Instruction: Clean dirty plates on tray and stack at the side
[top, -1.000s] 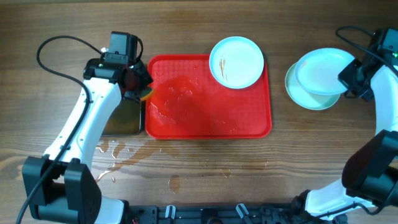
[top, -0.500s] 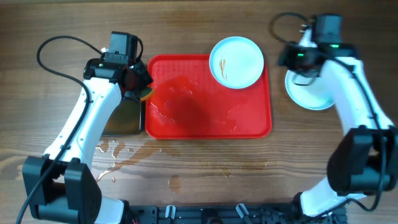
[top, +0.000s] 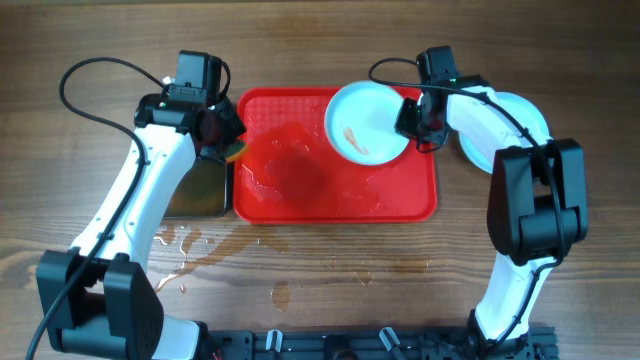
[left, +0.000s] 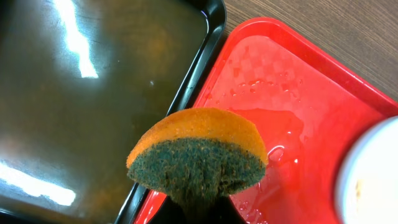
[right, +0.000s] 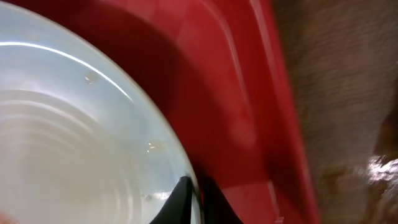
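Observation:
A pale plate (top: 364, 124) with a brown-orange smear sits tilted over the far right part of the red tray (top: 300, 190). My right gripper (top: 412, 118) is shut on its right rim; the wrist view shows the fingertips (right: 194, 191) pinching the plate's edge (right: 93, 143) above the tray (right: 249, 112). Two more plates (top: 515, 108) lie stacked on the table right of the tray, partly hidden by my right arm. My left gripper (top: 222, 135) is shut on an orange and green sponge (left: 199, 155) over the tray's left rim (left: 298, 81).
A black tray (top: 198, 188) with brownish water lies left of the red tray; it also shows in the left wrist view (left: 93, 93). Water puddles (top: 190, 245) lie on the wooden table in front. The red tray's floor is wet.
My right arm swung left from the stacked plates to the tray and closed on the smeared plate's rim; the plate shifted slightly left and tilted. The left arm stayed still.

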